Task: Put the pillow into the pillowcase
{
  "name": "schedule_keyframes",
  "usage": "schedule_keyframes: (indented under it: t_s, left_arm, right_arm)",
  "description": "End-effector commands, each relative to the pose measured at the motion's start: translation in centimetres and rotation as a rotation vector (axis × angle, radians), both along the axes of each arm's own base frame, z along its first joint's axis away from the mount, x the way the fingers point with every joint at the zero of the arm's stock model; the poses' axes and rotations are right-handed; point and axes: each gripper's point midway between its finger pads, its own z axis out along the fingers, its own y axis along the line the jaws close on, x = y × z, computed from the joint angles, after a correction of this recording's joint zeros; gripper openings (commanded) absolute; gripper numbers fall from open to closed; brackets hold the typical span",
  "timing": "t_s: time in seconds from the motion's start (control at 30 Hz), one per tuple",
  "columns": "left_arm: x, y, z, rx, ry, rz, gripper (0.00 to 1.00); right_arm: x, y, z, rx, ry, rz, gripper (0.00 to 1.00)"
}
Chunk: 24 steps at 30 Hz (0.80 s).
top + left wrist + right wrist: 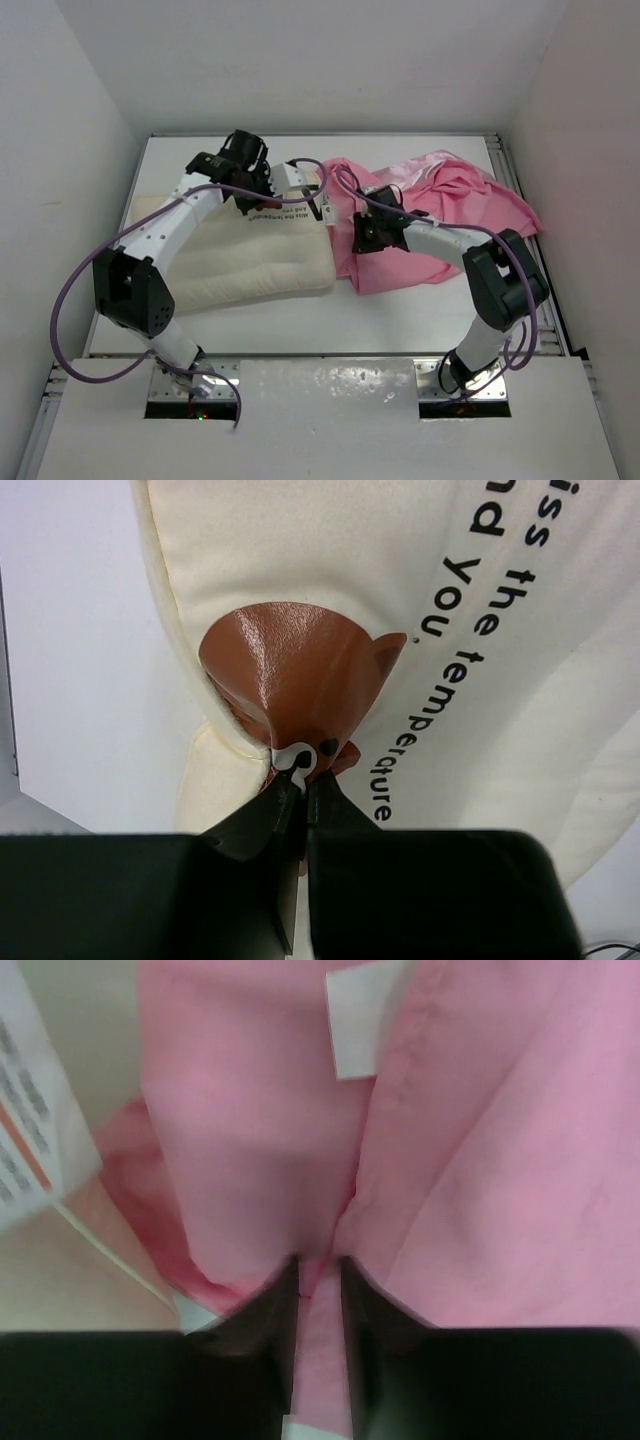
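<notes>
the pillow point(250, 262) lies on the left half of the white table point(400, 322), cream and plump, its long side running left to right, its far right part held up off the table by the left gripper. the pillowcase point(455, 200) sits crumpled in a pink heap on the right half, its left edge touching the right end of the pillow.

the left gripper point(257, 204) reaches over the pillow's far right corner. in the left wrist view the left gripper point(300, 780) has its jaws pressed together on the pillow point(330, 550) cover, pinching it right at the brown bear mark point(290, 670), so the cloth is drawn into a small cone toward the tips. black lettering point(480, 630) runs along the cover just beside the mark.

the right gripper point(364, 236) is down on the near left part of the pink heap, close to the pillow's end. in the right wrist view the right gripper point(320, 1275) has its jaws drawn close, with a narrow fold of the pillowcase point(500, 1160) caught between them, and pink cloth bunches up on both sides of the fingers. a small white tag point(355, 1020) is sewn in a seam above the fold. at the left edge of that view a printed label point(30, 1150) hangs over a cream surface.

the two grippers are near each other, either side of where pillow and pillowcase meet.
</notes>
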Motion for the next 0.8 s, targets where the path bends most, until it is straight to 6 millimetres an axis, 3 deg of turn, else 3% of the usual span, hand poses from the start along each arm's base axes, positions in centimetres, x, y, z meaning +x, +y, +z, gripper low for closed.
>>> schedule_keyframes:
  t_s: [0.0, 0.03, 0.2, 0.33, 0.43, 0.5, 0.53, 0.63, 0.7, 0.73, 0.77]
  left_arm:
    - [1.7, -1.1, 4.8, -0.094, -0.149, 0.013, 0.0]
    - [1.8, -1.5, 5.1, -0.101, -0.154, 0.003, 0.0]
    - [1.9, -2.3, 5.8, -0.098, -0.175, -0.034, 0.0]
    - [1.9, -3.1, 5.3, -0.092, -0.178, -0.067, 0.0]
    - [1.9, -3.5, 5.1, -0.09, -0.179, -0.075, 0.0]
    - [2.0, -3.5, 4.8, -0.083, -0.179, -0.076, 0.0]
    - [2.1, -3.4, 4.6, -0.076, -0.181, -0.075, 0.0]
    - [2.4, -3.0, 4.3, -0.055, -0.194, -0.059, 0.0]
    - [2.5, -2.7, 4.3, -0.057, -0.199, -0.043, 0.0]
    - [2.4, -2.6, 4.4, -0.058, -0.201, -0.036, 0.0]
    - [2.4, -2.6, 4.3, -0.062, -0.2, -0.03, 0.0]
  right_arm:
    - [-0.3, 0.0, -0.5, 0.001, 0.0, -0.013, 0.06]
    - [-0.4, -0.2, -0.5, -0.003, 0.002, -0.016, 0.0]
    - [-0.7, -2.1, 1.0, -0.027, -0.04, -0.074, 0.0]
    - [-1.2, -4.9, 1.7, -0.054, -0.06, -0.164, 0.0]
    - [-1.2, -5.6, 2.7, -0.037, -0.09, -0.174, 0.0]
    - [-1.2, -5.0, 3.2, -0.043, -0.117, -0.105, 0.38]
    - [-1.0, -4.7, 3.4, -0.05, -0.129, -0.085, 0.49]
    - [1.2, -4.3, 4.3, -0.061, -0.165, -0.091, 0.67]
    - [4.3, -3.9, 6.8, -0.032, -0.228, -0.119, 0.67]
    - [5.3, -3.8, 6.4, -0.036, -0.221, -0.129, 0.66]
    - [7.6, -3.5, 8.5, -0.016, -0.277, -0.152, 0.64]
